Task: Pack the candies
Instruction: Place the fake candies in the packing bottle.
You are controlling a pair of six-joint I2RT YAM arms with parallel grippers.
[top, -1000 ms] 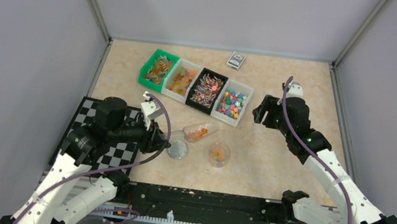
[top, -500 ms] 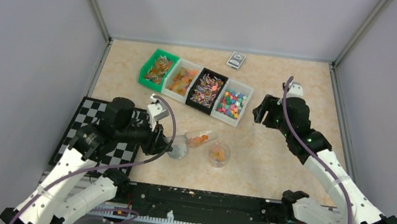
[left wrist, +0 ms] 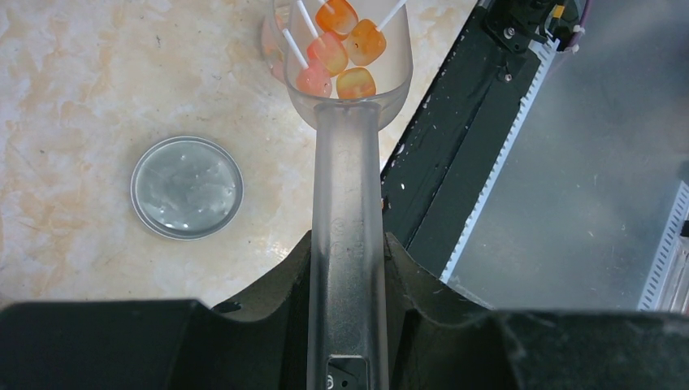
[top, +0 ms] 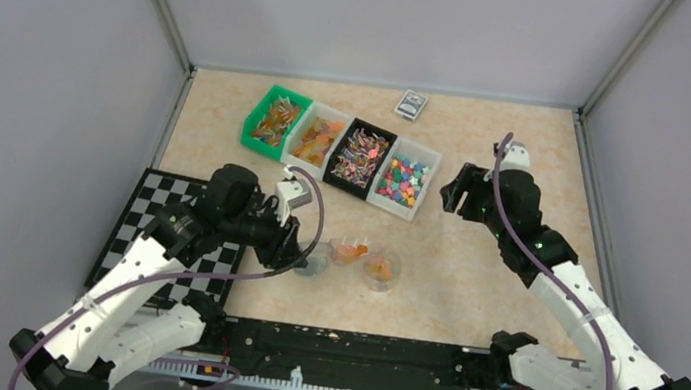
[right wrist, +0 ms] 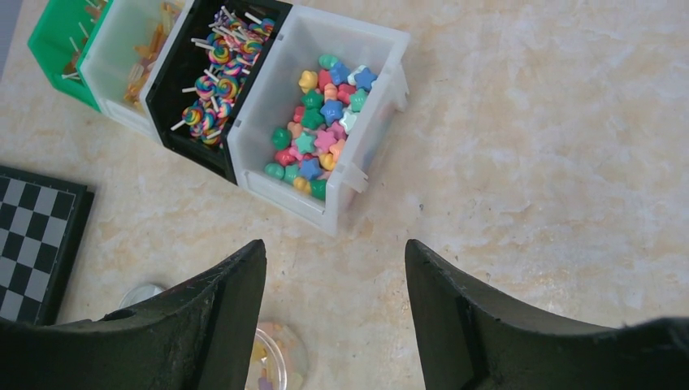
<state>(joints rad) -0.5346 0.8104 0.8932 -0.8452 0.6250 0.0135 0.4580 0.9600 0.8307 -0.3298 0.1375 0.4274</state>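
**Scoop of orange candies held at the cup's rim**

At the far left, a checkerboard mat [top: 142, 219] lies on the bench [top: 539, 150], and the left arm reaches out over its corner. The left end effector [left wrist: 348, 280] is pinched on the handle of a clear scoop [left wrist: 348, 187], one finger on each side of it. Below and left of the handle in the wrist view, a round silver lid [left wrist: 187, 197] lies flat on the bench, apart from the scoop.

The scoop's bowl carries a small cluster of orange candies [left wrist: 345, 49] on white sticks. In the overhead view the bowl sits just beside a small clear cup [top: 395, 260], reaching its rim. More orange pieces already lie inside that cup.

Behind these, a slanting row of bins runs left to right. A green bin [top: 249, 127] and a white one next to it hold orange-toned sweets. A black bin [right wrist: 199, 154] holds swirled lollipops. A white bin [right wrist: 284, 191] at the right end holds mixed-colour star shapes.

Right of that row, the right end effector [right wrist: 333, 252] hangs above the bench with its fingers spread wide and nothing between them. A small boxed deck of cards [top: 412, 105] lies near the back wall.
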